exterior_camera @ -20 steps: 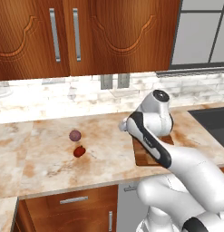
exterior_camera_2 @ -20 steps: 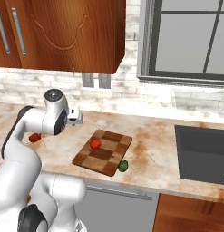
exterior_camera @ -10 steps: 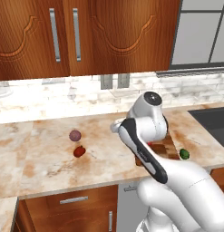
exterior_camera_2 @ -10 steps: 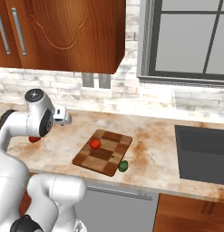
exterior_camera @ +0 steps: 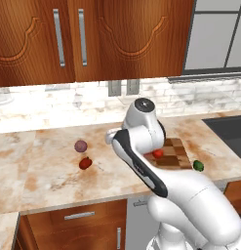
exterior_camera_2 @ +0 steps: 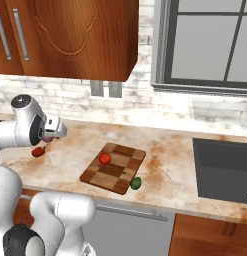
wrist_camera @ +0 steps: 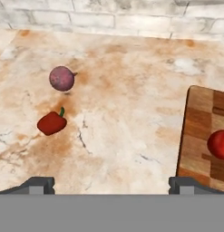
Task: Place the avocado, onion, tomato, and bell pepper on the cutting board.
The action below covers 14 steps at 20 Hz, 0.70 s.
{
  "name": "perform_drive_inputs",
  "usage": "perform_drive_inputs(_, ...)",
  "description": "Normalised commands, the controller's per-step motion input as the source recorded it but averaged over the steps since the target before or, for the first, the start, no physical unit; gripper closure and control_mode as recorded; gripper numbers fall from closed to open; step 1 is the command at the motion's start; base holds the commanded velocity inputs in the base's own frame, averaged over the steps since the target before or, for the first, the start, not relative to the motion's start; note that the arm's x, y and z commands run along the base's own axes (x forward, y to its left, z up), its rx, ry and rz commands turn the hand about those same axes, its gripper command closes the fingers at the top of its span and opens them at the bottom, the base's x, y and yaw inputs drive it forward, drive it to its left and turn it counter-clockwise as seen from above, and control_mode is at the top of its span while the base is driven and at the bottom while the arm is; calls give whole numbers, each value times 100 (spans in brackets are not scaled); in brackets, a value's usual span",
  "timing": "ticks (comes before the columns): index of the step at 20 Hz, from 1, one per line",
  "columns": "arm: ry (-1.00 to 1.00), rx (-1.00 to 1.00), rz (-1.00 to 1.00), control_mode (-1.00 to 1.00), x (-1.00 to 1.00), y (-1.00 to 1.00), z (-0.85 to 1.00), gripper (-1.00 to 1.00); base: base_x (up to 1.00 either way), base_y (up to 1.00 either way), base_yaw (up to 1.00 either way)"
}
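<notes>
The cutting board (exterior_camera: 174, 152) lies on the counter with the bright tomato (exterior_camera: 158, 153) resting on its left part. Off its right corner, on the bare counter, sits the green avocado (exterior_camera: 198, 166). Further left are the purple onion (exterior_camera: 81, 145) and, just in front of it, the dark red bell pepper (exterior_camera: 85, 163). My gripper (wrist_camera: 111, 185) hangs open above the counter between the board and these two, with nothing between its fingertips (wrist_camera: 39, 183). The hand view has the onion (wrist_camera: 62, 78) upper left, the bell pepper (wrist_camera: 51, 123) below it, and the tomato (wrist_camera: 218, 144) on the board (wrist_camera: 198, 136) at right.
A brick backsplash with outlets (exterior_camera: 121, 88) runs behind the counter, under wooden cabinets (exterior_camera: 92, 39). A dark sink (exterior_camera_2: 222, 167) is set in to the right of the board. The counter's front edge runs close below the vegetables.
The arm has swung left, away from the cutting board and towards the onion and bell pepper. The gripper stays open. The vegetables have not moved.
</notes>
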Motion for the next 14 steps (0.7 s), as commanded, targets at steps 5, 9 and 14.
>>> perform_drive_inputs(5, 10, 1, -2, -100, 6, 26, -3, -100, 0, 0, 0)
perform_drive_inputs(9, 11, 1, -4, -100, 17, 20, -10, -100, 0, 0, 0)
perform_drive_inputs(14, 3, 7, -6, -100, 15, 21, -27, -100, 0, 0, 0)
